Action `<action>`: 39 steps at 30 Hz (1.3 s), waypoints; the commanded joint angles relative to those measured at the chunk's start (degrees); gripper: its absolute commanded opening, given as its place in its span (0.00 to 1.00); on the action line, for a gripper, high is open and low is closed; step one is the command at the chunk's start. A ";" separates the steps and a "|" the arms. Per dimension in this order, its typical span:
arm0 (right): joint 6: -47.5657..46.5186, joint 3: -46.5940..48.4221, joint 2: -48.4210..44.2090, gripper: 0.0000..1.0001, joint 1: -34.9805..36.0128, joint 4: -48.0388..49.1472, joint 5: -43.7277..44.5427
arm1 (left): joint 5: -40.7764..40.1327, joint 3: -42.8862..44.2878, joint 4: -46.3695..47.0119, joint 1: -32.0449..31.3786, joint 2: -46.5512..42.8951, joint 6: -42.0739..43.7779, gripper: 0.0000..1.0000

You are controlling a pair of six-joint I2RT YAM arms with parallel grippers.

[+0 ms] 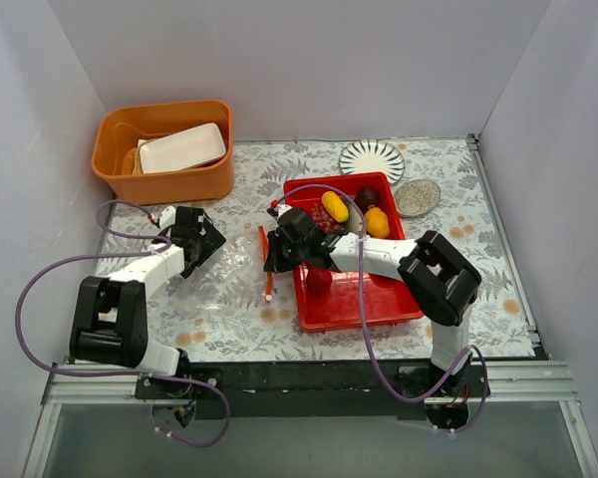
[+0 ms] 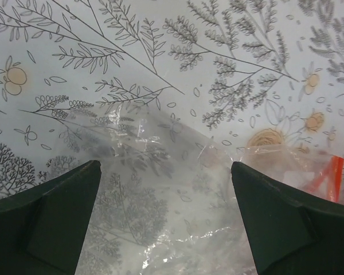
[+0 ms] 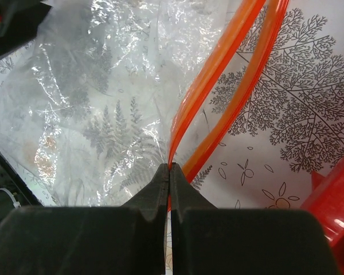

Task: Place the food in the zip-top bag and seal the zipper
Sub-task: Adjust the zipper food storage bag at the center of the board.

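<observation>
The clear zip-top bag lies crumpled on the leaf-patterned table between my two grippers. Its orange-red zipper runs along the right edge, its two strips parted. My right gripper is shut on the upper strip and lifts it off the table. My left gripper is open, its jaws wide apart over the bag's far end, holding nothing. The food lies in the red tray: two mangoes, a dark plum and a red apple. Nothing shows inside the bag.
An orange basin holding a white dish stands at the back left. A striped plate and a small speckled dish lie behind the tray. White walls close in three sides. The tray's left side is right beside my right gripper.
</observation>
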 commanded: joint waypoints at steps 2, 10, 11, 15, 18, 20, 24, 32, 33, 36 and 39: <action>0.58 0.03 -0.51 0.01 -0.48 0.11 1.38 | 1.73 -1.96 5.63 0.95 4.13 -0.02 0.98; 1.72 -1.98 -2.09 0.01 -0.74 -0.95 3.14 | 1.47 -1.79 6.42 6.05 11.42 -0.55 0.98; 1.73 -2.25 -2.27 0.01 -0.74 -0.77 3.23 | 1.73 -1.44 6.16 6.58 12.47 -0.46 0.98; 1.55 -2.35 -2.18 0.01 -0.74 -0.95 2.79 | 2.95 0.58 5.80 7.99 12.93 -0.03 0.98; 0.85 -1.82 -2.09 0.01 -0.74 -0.42 1.92 | 6.82 1.03 5.98 7.99 10.22 1.38 0.98; 0.06 -1.12 -2.62 0.01 -0.74 0.37 0.77 | 9.45 1.29 5.89 7.99 7.75 2.43 0.98; -2.05 -0.24 -4.03 0.13 -0.74 2.92 -1.51 | 12.18 3.92 2.56 7.99 1.43 4.72 0.98; -3.37 -4.80 -13.15 0.69 -2.05 6.79 -2.23 | 17.18 13.40 -5.43 8.07 -6.58 11.13 0.98; -3.46 -5.50 -14.82 0.73 -2.41 6.09 -1.09 | 18.24 14.20 -6.31 7.81 -6.76 11.57 0.98; -3.64 -7.27 -21.15 0.76 -4.60 4.16 3.22 | 18.61 17.10 -8.95 5.54 -7.38 13.42 0.98; -3.20 -7.35 -26.25 0.76 -6.71 -6.28 14.28 | 12.92 21.39 -13.87 -1.29 -5.81 15.00 0.98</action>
